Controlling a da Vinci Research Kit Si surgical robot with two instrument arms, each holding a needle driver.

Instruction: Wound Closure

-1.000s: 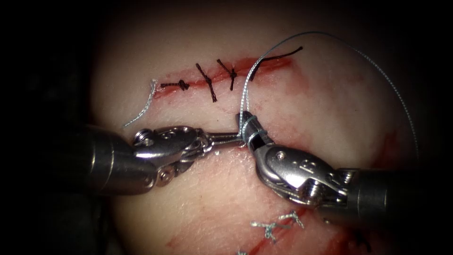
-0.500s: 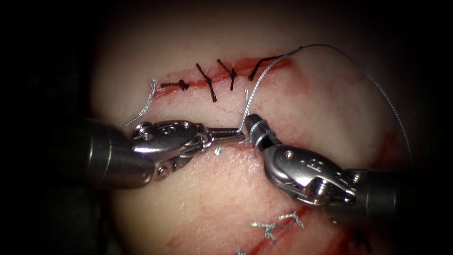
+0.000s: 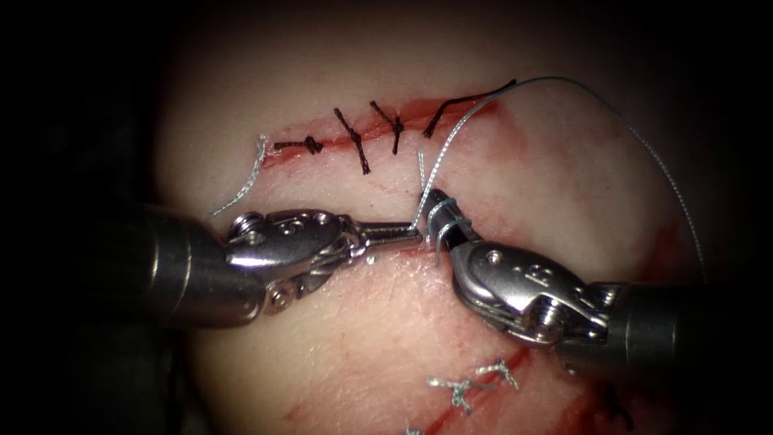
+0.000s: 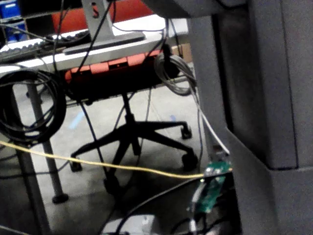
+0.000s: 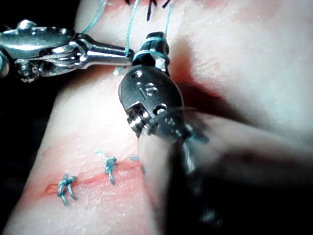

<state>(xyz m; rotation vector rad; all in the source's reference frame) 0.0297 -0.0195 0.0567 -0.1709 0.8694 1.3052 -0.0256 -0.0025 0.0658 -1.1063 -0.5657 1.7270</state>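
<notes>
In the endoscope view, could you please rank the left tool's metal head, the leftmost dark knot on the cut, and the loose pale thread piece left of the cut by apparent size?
1. Left tool, its metal head, nearer the camera.
2. Pale thread piece.
3. Dark knot.

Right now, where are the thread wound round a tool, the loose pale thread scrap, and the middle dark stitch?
thread (image 3: 441,216), endoscope view: loops round the right tool's jaws
thread scrap (image 3: 245,184), endoscope view: mid-curve
dark stitch (image 3: 353,139), endoscope view: its middle

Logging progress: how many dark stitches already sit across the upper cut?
3 knotted dark stitches on the upper cut: one at its left end, one left of centre, one at centre. A loose dark strand lies further right.
</notes>
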